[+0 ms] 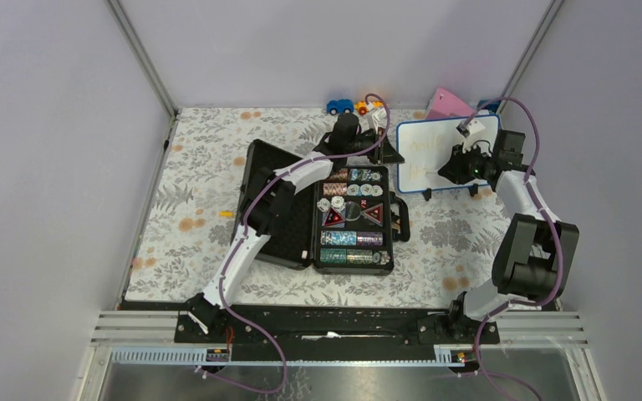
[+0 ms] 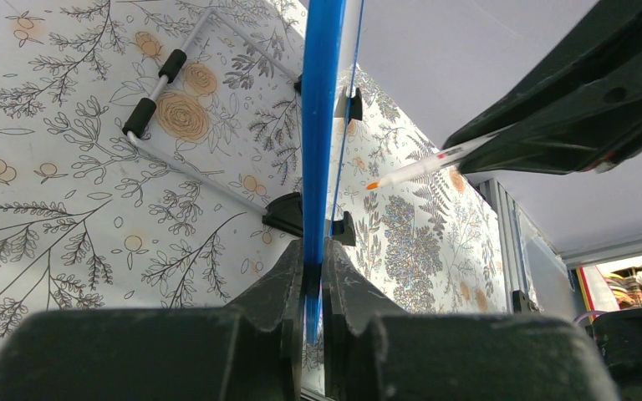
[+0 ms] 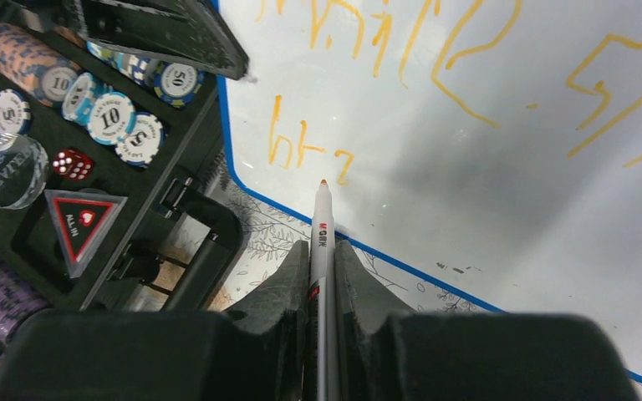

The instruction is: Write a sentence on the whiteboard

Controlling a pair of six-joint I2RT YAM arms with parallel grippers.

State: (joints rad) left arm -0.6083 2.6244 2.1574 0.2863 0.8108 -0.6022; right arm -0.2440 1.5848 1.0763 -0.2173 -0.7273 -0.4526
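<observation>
Board: whiteboard (image 1: 425, 149), a flat rectangle with a glossy white face, thin blue frame, rounded corners and small black feet.
Place: far right of the table (image 1: 192, 175) with its matte floral cloth, close to the far edge, just right of the open black chip case (image 1: 301, 213).
Axis: upright on a long edge, long axis left to right along the far edge, face turned toward the near edge.
Writing: sentence (image 3: 460, 58), thin pale orange strokes in two lines.
Left gripper (image 2: 313, 261): clamped tight on the blue frame at the board's left edge.
Right gripper (image 3: 322, 251): pinched around a marker (image 3: 321, 221), slim white barrel, orange tip aimed at the face and just short of it, by the lower line.
</observation>
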